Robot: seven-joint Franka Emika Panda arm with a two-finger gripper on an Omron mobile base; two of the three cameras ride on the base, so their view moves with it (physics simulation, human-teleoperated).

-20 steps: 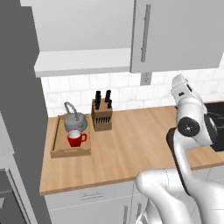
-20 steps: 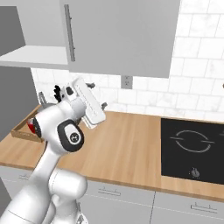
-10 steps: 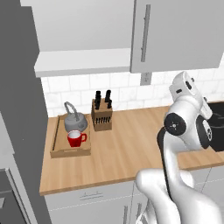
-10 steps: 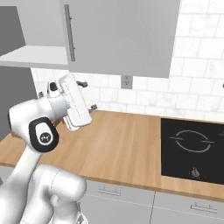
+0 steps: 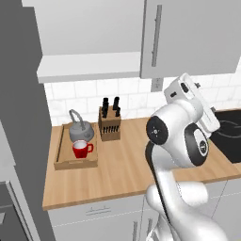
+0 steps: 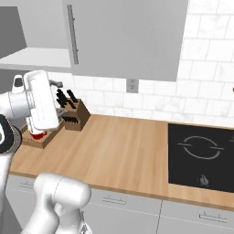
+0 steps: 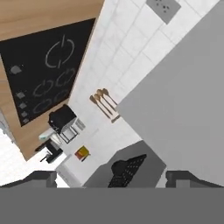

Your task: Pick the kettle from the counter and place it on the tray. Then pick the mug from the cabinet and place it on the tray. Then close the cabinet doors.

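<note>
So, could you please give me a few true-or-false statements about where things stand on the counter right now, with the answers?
1. The mug sits in the tray. True.
2. The kettle stands on the bare counter beside the hob. False: it is in the tray, behind the mug.
3. The knife block stands right of the tray in the left base view. True.
4. The left cabinet door is shut. False: it is swung open, and the cabinet floor shows.
5. The right cabinet door is shut. True.
</note>
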